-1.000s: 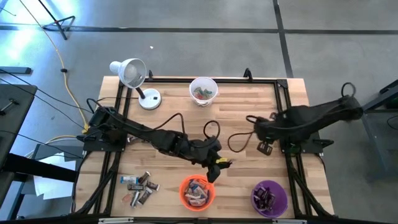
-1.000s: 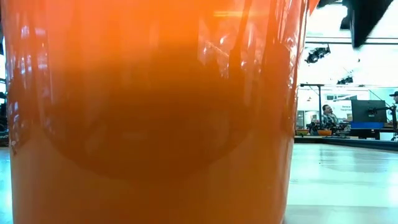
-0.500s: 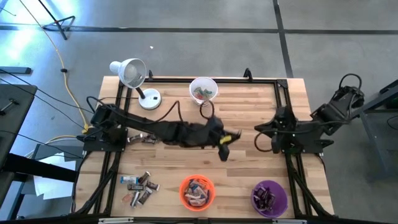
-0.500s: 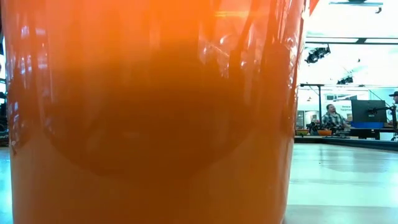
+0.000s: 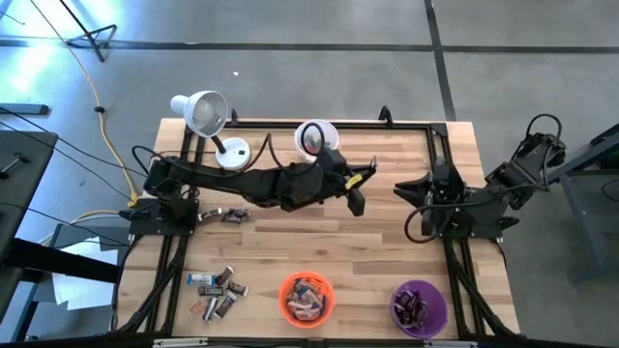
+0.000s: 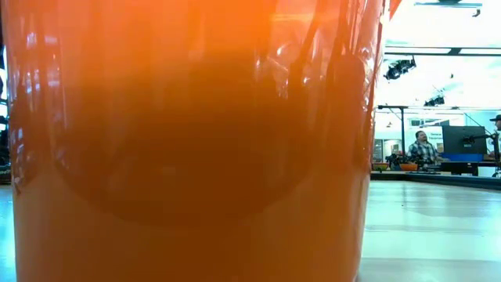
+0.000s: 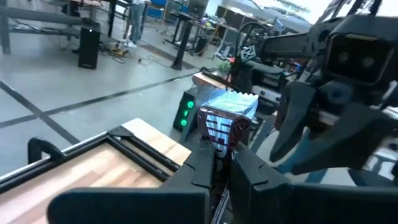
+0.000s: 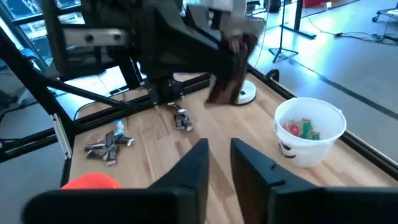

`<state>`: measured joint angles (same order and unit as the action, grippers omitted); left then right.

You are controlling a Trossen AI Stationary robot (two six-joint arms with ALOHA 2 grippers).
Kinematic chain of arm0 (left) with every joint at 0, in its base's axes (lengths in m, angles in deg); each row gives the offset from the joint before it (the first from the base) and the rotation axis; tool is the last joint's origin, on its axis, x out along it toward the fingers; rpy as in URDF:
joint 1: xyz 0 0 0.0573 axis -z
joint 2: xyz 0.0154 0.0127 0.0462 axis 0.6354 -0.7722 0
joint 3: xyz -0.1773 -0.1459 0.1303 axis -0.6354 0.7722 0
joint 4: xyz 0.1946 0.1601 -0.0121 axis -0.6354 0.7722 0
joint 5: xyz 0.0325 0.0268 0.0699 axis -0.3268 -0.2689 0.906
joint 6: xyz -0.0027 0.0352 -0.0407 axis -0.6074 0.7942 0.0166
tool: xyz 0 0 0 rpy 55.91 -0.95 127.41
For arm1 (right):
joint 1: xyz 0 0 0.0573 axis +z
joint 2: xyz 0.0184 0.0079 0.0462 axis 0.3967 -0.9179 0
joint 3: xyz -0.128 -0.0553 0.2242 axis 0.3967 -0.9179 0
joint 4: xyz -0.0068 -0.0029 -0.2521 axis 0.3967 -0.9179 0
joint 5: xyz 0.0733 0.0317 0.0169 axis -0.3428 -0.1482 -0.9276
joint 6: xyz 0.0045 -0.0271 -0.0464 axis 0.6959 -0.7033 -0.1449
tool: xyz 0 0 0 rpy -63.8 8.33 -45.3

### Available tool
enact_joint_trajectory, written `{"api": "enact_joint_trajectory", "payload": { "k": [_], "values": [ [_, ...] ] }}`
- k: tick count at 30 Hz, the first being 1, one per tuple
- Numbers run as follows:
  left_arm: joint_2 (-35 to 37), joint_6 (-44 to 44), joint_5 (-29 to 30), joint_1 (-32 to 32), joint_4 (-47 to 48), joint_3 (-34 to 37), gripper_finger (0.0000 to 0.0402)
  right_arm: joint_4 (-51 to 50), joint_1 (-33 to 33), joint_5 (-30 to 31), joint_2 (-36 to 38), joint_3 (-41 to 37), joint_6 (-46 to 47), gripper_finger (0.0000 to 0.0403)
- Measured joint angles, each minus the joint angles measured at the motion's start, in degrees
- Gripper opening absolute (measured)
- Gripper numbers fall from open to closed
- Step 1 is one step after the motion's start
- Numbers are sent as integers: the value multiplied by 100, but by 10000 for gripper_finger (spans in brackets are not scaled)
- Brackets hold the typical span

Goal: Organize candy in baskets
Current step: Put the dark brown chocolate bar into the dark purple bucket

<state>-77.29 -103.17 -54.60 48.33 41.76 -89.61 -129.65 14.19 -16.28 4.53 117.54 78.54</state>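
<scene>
My left gripper (image 5: pixel 360 184) hangs over the table's middle, just right of the white basket (image 5: pixel 316 138), shut on a blue-silver candy (image 7: pixel 227 112). The white basket holds red and green pieces (image 8: pixel 301 129). The orange basket (image 5: pixel 307 298) and the purple basket (image 5: pixel 419 305) stand at the near edge, both with candy inside. Loose candy lies at the near left (image 5: pixel 218 288), with a few more pieces (image 5: pixel 227 215) by the left arm's base. My right gripper (image 8: pixel 219 155) is drawn back at the right side (image 5: pixel 414 190), open with nothing between its fingers. My left gripper pinches one end of the candy's wrapper (image 7: pixel 222 142) between its two fingertips (image 7: pixel 202 158). The rest of the piece sticks out beyond them. The fingers lie about level, pointing toward the table's right side, and the candy is lifted clear of the table.
A white desk lamp (image 5: pixel 203 111) with a round base (image 5: pixel 232 153) stands at the far left. The orange basket's wall (image 6: pixel 188 157) fills most of the low view. A black frame rail (image 5: pixel 329 123) runs along the far edge. A person (image 6: pixel 423 147) sits far behind the table.
My left gripper has carried the candy up and away from the orange basket toward the far edge, ending beside the white basket, and has tipped from pointing down to level. My right arm has moved a little toward the far edge and risen.
</scene>
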Motion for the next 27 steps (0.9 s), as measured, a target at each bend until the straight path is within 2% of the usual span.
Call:
{"api": "enact_joint_trajectory", "payload": {
  "k": [5, 11, 18, 27],
  "values": [
    [20, -149, 46, 7, -46, 1, 5, 350, -113, 287, -16, 0, -367, 124],
    [17, -105, 220, 7, -283, 1, 5, 718, -466, 441, -96, 0, -571, 166],
    [17, -13, 229, -2, -355, 1, 5, 1147, -848, 285, -474, -2, -852, 178],
    [17, -13, 229, -2, -357, 1, 5, 2003, -998, 132, -647, -5, -1590, 177]
  ]
}}
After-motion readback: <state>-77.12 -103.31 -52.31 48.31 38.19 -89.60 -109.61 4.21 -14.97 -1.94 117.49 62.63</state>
